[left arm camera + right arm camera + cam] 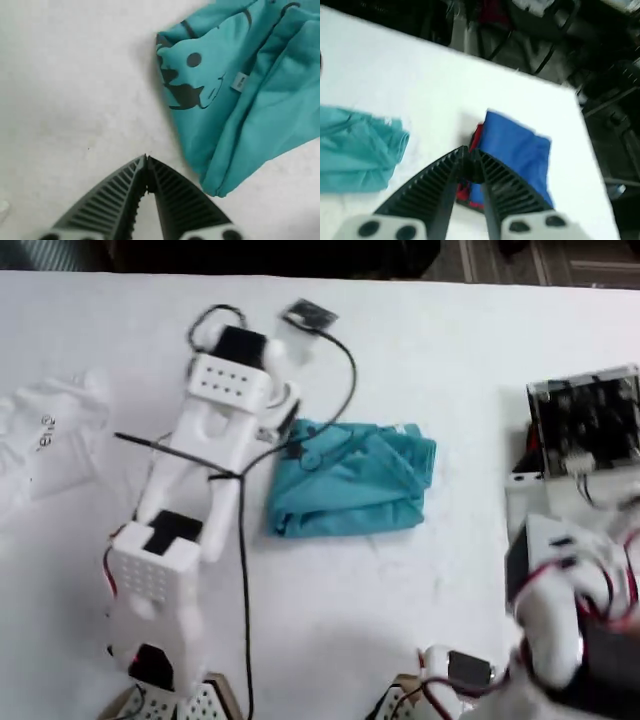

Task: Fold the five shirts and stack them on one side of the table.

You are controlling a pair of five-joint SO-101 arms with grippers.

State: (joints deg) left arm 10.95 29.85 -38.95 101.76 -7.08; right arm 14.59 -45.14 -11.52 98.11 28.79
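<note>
High view: teal shirt (pixel 350 480) lies folded into a rough rectangle near the middle of the white worktop (pixel 430 360), dark print at its corner nearest the left arm (pixel 200 450). That arm stretches from the near edge up toward the far side, its end just beside the shirt's left edge. A black cable (pixel 243 570) runs along it. White crumpled item (pixel 45 430) lies well apart at the left edge; can't tell if it's a shirt. Right arm (pixel 560 630) sits at the near right corner, with a dark box (pixel 585 420) with clear walls behind it at the right edge.

Left wrist view: left pincer (pixel 146 159) has its ribbed fingers together at the tips, nothing between them, over bare worktop. Teal shirt is just beside it, not touching; the printed corner and a small label show, and folded layers stack along one edge.

Right wrist view: right pincer (pixel 470 152) also has its tips together and grips nothing that I can see. Just past the tips, a folded blue shirt (pixel 517 150) lies on top of a red shirt (pixel 476 137), which peeks out along one edge. This stack is near the worktop's side edge. Teal shirt shows off to the side, apart from the stack.
</note>
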